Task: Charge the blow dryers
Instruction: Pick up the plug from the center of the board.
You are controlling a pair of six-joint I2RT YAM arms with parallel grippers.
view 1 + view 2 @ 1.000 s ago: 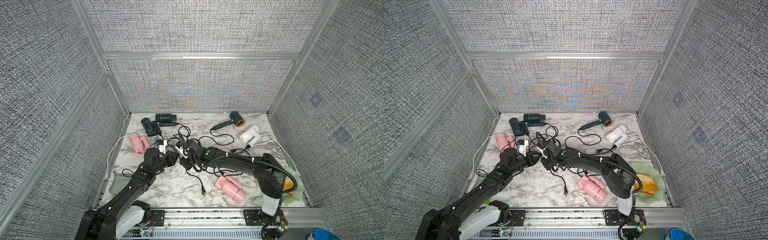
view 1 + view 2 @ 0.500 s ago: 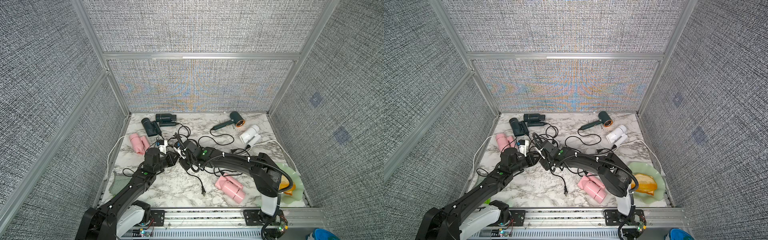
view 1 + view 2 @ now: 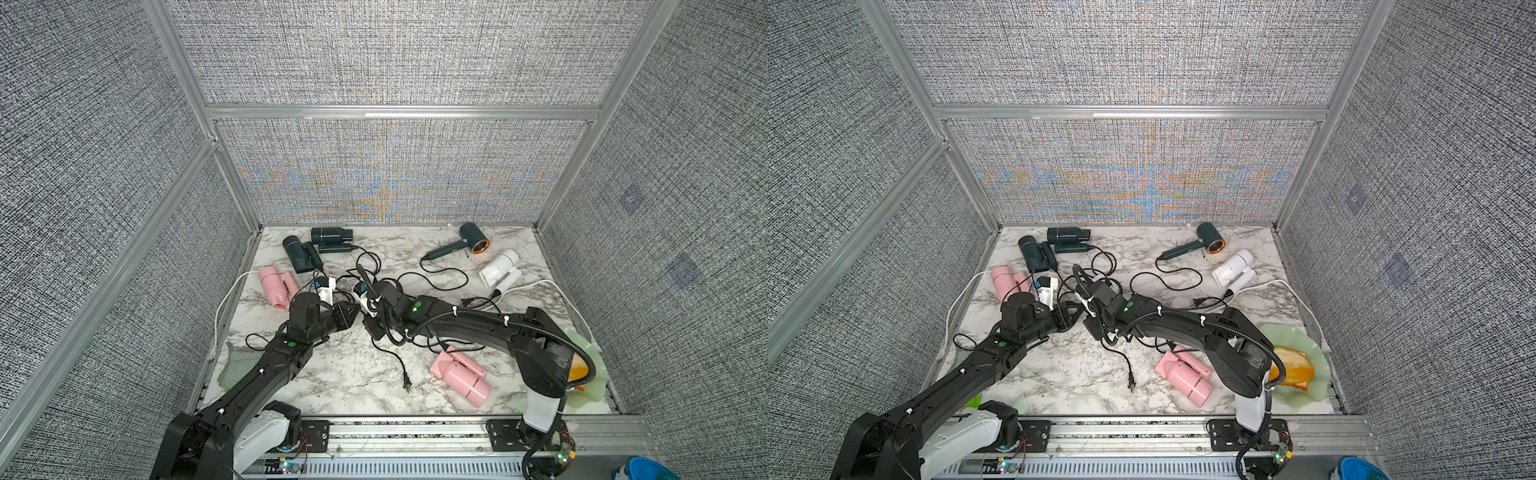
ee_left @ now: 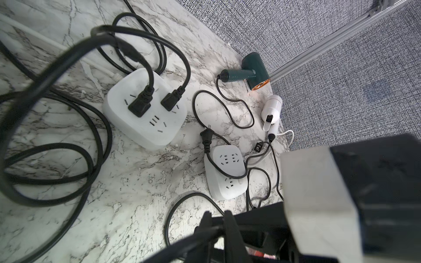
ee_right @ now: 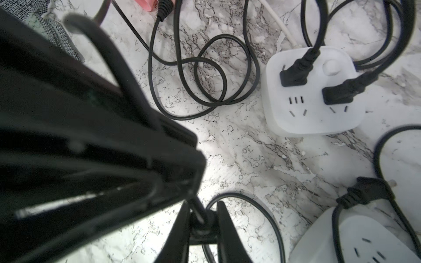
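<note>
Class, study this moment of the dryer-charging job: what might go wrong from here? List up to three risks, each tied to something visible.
1. The right gripper pinches a black cord running through tangled loops; pulling may drag the socket block or loosen its two plugs.
2. A loose cord lies across the second socket block, so a plug may snag there.
3. The left gripper sits right beside the right one; they might collide.

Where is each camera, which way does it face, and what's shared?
Top views: high in front, looking down on the table; left arm, right arm show.
Left wrist: on that arm, facing the two-plug socket block; left end effector shows.
Right wrist: on that arm, looking down; right end effector pinches a black cord.
Shared: both wrists see that block.
</note>
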